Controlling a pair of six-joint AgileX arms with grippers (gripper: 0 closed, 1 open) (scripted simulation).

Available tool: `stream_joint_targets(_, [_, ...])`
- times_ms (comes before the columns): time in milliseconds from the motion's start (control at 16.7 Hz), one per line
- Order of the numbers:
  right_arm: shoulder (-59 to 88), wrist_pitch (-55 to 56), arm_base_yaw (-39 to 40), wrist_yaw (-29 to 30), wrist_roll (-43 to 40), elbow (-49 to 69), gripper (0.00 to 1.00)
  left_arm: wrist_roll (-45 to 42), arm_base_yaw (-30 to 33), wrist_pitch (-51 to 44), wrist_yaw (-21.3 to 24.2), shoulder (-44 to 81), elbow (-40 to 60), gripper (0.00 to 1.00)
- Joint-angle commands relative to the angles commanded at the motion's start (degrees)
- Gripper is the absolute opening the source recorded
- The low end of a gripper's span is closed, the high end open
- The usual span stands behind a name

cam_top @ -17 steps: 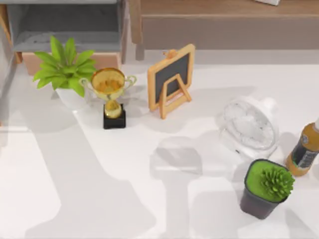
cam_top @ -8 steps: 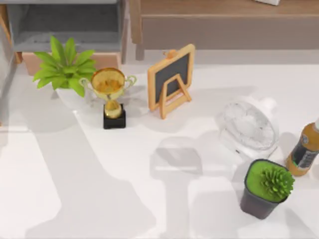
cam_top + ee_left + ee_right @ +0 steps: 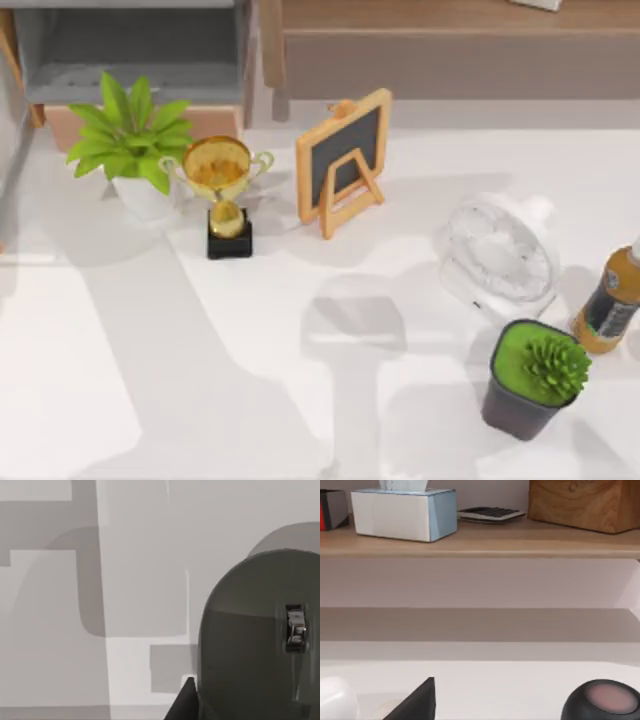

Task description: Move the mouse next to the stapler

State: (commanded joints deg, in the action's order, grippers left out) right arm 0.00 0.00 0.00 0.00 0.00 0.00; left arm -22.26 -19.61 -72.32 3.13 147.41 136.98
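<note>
A: What is seen from above?

B: A white desk (image 3: 300,400) is shown with a leafy plant (image 3: 128,130), a gold trophy (image 3: 222,180), a small chalkboard easel (image 3: 343,160), a white fan (image 3: 500,255), a potted succulent (image 3: 535,375) and a bottle (image 3: 610,305) cut off at the right edge. Only arm shadows are cast across the surface.

A: Where is the mouse?

B: In the left wrist view, a grey mouse (image 3: 260,640) with a silver scroll wheel is seen lying on the desk, close below the camera — partly cut off. One dark fingertip (image 3: 186,700) is seen beside it.

A: Which step is in hand?

B: The approach is judged to be under way; the mouse is not yet gripped. Next, the left fingers would need to be centred over it. Whether they are spread cannot be told.

A: And the right arm?

B: A shelf with a tissue box (image 3: 402,512) is faced; a dark fingertip (image 3: 417,702) is glimpsed — its state cannot be told.
</note>
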Motion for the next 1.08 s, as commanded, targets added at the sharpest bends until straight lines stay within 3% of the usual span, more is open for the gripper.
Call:
stream_joint_targets(540, [0.00,0.00,0.00,0.00,0.00,0.00,1.00,-3.19,-1.27,6.93,2.02,-19.87,-13.81,0.00])
stream_joint_targets(1080, [0.00,0.00,0.00,0.00,0.00,0.00,1.00,-7.56,-6.47,17.42,0.92,-43.16,-40.48,0.00])
